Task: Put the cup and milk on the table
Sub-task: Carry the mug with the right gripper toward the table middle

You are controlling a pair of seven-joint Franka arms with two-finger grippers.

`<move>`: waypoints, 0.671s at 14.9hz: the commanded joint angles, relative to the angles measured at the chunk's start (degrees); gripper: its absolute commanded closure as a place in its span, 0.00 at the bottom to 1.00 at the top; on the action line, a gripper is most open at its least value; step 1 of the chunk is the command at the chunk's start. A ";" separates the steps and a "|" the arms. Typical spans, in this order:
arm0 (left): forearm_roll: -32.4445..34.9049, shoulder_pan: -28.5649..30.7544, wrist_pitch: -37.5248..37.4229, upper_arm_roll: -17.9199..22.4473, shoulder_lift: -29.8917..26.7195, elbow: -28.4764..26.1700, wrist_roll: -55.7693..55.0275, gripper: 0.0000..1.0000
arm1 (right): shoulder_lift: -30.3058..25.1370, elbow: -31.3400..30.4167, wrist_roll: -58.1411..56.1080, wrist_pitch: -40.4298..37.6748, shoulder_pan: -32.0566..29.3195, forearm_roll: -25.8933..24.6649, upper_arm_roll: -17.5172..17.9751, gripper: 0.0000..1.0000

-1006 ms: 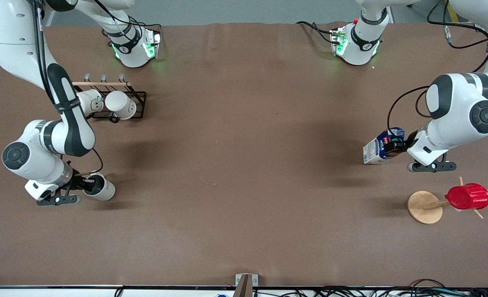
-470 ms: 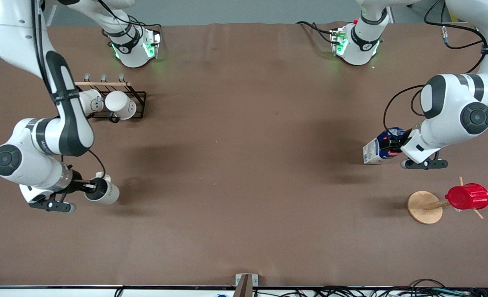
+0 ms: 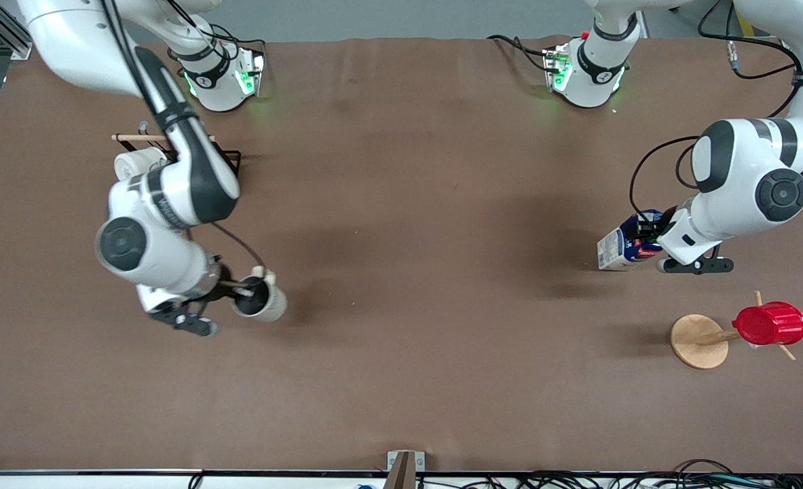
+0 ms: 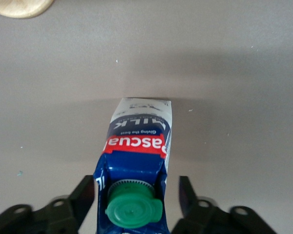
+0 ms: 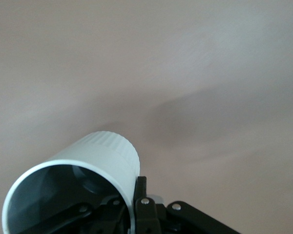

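Observation:
The cup (image 3: 265, 305), off-white with a grey inside, hangs tilted in my right gripper (image 3: 241, 292) above the brown table (image 3: 428, 238). The gripper is shut on its rim, one finger inside and one outside; the right wrist view shows the cup (image 5: 107, 151) and the gripper (image 5: 133, 195). The milk (image 3: 618, 248), a blue and white carton with a red label and green cap, stands on the table toward the left arm's end. My left gripper (image 3: 645, 234) is open around its top, with a gap at each side, as the left wrist view shows of the milk (image 4: 139, 131) and the gripper (image 4: 135, 190).
A black wire rack (image 3: 228, 159) with a white mug (image 3: 133, 163) stands at the right arm's end, partly hidden by the arm. A wooden stand (image 3: 698, 341) bearing a red ribbed cup (image 3: 770, 323) stands nearer the front camera than the milk.
My right arm has carried the cup from the right arm's end of the table toward the middle. The milk has stayed in place and the left hand has shifted only slightly.

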 commanded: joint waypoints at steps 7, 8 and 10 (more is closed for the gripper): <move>0.99 -1.28 -0.81 -0.31 -0.76 5.30 4.39 0.97 | 3.43 1.29 22.33 1.35 10.96 -5.63 3.65 0.99; 0.82 -2.33 -0.81 -0.22 -0.41 6.79 4.47 0.98 | 3.96 0.94 22.33 3.62 11.84 -5.54 3.74 0.99; 0.64 -4.70 -0.81 -0.22 1.51 10.39 4.04 0.99 | 5.10 0.67 22.69 5.05 13.78 -5.72 3.65 0.99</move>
